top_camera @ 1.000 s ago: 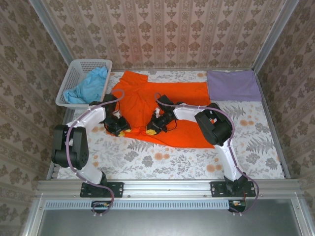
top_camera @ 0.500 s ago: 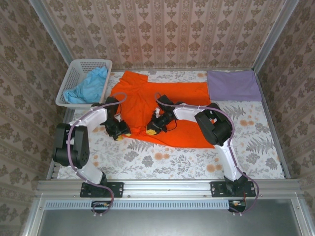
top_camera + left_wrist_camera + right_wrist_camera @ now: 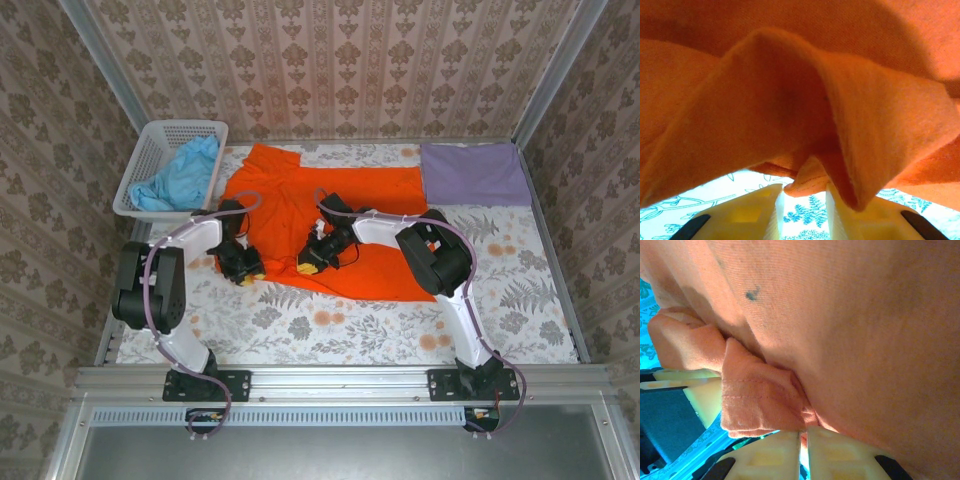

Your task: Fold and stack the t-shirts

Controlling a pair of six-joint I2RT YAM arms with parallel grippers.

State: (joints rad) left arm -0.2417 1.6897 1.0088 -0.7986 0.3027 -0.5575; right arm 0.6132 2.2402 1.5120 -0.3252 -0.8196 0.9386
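Observation:
The orange t-shirt (image 3: 335,215) lies spread and rumpled across the middle of the table. My left gripper (image 3: 246,267) is at its near left edge. In the left wrist view (image 3: 805,192) its jaws stand apart, a folded bit of orange hem (image 3: 807,182) sits at their tips, and cloth drapes over the right finger (image 3: 860,215). My right gripper (image 3: 310,262) is at the shirt's near edge. In the right wrist view (image 3: 804,432) it is shut on a thin fold of orange t-shirt (image 3: 865,340). A light blue t-shirt (image 3: 185,175) lies bunched in the basket. The lavender t-shirt (image 3: 472,172) lies folded at the back right.
The white lattice basket (image 3: 150,140) stands at the back left corner. The floral tablecloth (image 3: 350,325) runs along the near side in front of the orange shirt. Metal rails and patterned walls close in the table on three sides.
My left gripper has shifted slightly along the shirt's left edge, and its jaws widened then narrowed around the hem. The right arm has held still on its fold.

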